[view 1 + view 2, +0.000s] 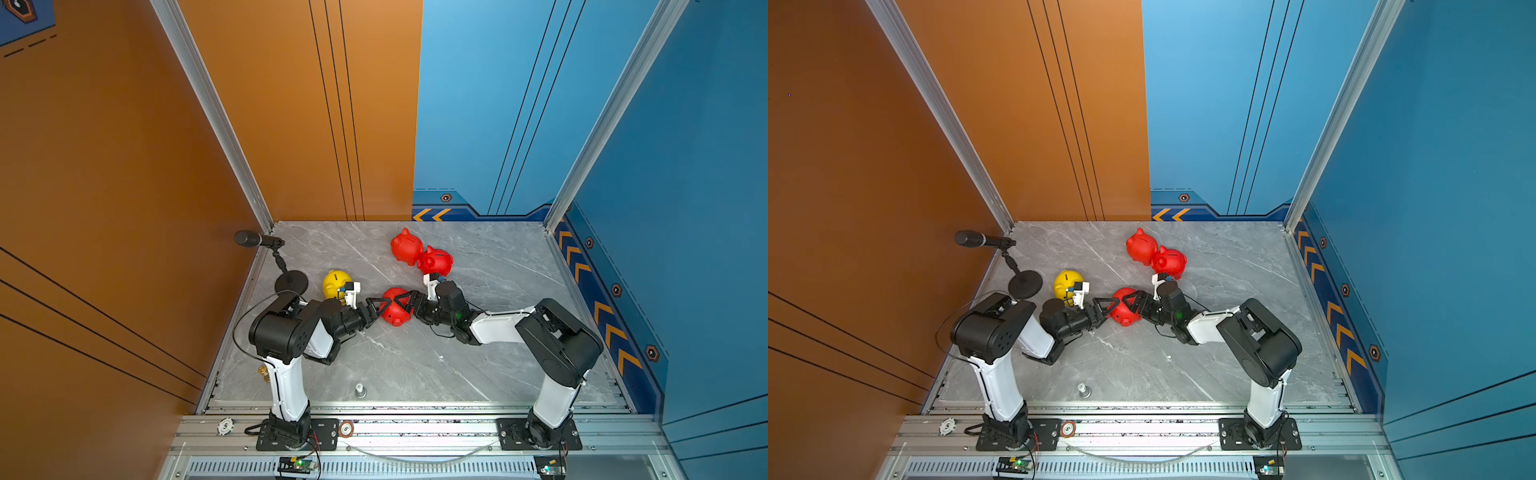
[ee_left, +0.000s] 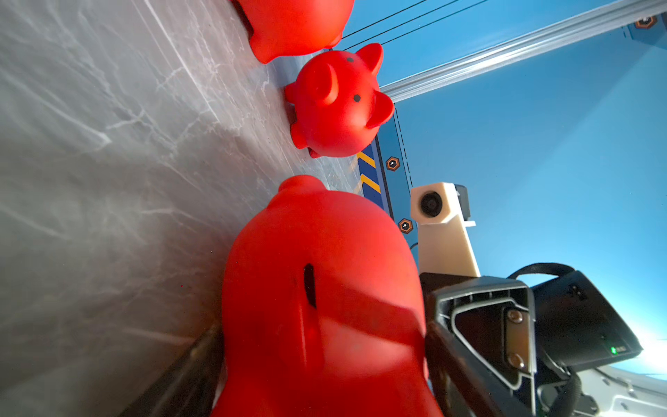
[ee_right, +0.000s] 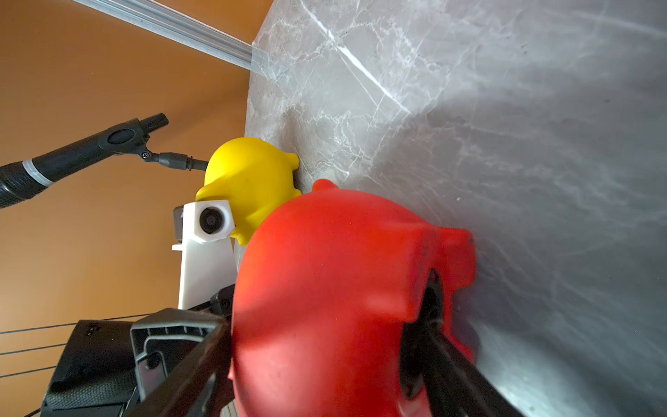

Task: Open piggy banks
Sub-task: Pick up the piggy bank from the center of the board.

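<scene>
top views are both showing the grey marble table (image 1: 478, 340) carrying everything. the left arm (image 1: 286, 328) and the right arm (image 1: 557, 336) are reaching toward each other and meeting over its middle. a black microphone (image 1: 253, 239) on a round-footed stand is standing well off to the outer side of the left gripper (image 1: 381, 308).

that gripper and the right gripper (image 1: 402, 306) are pointing tip to tip. both are clenching the same red piggy bank (image 1: 397, 321), which is sitting between them, gripped from opposite ends.

in the left wrist view the left gripper's fingers (image 2: 191, 366) are pressing on both flanks of this pig, and its coin slot (image 2: 309, 285) is facing the camera. in the right wrist view the right gripper's fingers are squeezing its back and belly, and the belly-side one is lying across a dark round ring (image 3: 431, 307). whether a plug is sitting in that ring, i cannot tell.

a yellow piggy bank (image 1: 334, 283) is sitting just beside the left gripper's wrist camera, on its outer side. a second red piggy bank (image 1: 436, 259) is standing just beyond the right gripper's wrist camera. a third red piggy bank (image 1: 406, 246) is touching it on the farther side.

a small metal post (image 1: 359, 390) is standing well back from both grippers, between the two arm bases.
</scene>
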`<state>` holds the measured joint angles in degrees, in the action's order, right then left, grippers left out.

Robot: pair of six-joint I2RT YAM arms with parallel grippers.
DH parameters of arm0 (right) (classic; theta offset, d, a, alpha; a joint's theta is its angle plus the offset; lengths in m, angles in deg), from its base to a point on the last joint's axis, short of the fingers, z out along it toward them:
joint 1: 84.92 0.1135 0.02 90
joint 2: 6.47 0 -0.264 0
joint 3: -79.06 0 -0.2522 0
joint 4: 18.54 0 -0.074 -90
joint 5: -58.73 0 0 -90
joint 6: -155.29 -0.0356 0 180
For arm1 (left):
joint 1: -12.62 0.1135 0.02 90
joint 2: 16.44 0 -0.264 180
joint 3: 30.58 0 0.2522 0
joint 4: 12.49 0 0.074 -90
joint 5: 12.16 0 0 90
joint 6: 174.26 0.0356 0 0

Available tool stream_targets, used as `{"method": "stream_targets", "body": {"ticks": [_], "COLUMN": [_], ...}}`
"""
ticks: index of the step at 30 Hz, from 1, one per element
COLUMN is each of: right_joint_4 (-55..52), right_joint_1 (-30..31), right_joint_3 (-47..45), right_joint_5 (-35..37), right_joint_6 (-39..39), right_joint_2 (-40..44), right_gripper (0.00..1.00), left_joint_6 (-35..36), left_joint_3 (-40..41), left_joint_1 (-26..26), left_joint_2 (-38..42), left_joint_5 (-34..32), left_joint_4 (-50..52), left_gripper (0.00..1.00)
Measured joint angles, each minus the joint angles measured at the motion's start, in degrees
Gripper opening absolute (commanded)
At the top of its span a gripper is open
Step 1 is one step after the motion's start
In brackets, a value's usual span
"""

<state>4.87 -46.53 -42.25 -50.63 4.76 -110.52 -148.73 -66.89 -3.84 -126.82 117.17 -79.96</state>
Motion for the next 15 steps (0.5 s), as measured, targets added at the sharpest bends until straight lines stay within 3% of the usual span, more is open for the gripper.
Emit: {"method": "stream_targets", "body": {"ticks": [7,15], "right_joint_4": [1.3,-3.5], "right_joint_1": [-0.3,-2.8], "right_joint_3": [-0.8,-2.3], "right_joint_5": [-0.2,-0.7], "right_joint_6": [0.1,4.5], "right_joint_2": [-0.3,3.7], "right_gripper": [0.91,1.0], "left_joint_6": [0.8,5.1], "left_joint_3": [0.0,-0.1], "left_joint_1": [-0.1,-0.5], "left_joint_2": [0.8,8.6], "left_joint_5": [-0.3,-1.9], "left_joint_4": [1.5,14.1], "left_gripper": [0.62,0.53]}}
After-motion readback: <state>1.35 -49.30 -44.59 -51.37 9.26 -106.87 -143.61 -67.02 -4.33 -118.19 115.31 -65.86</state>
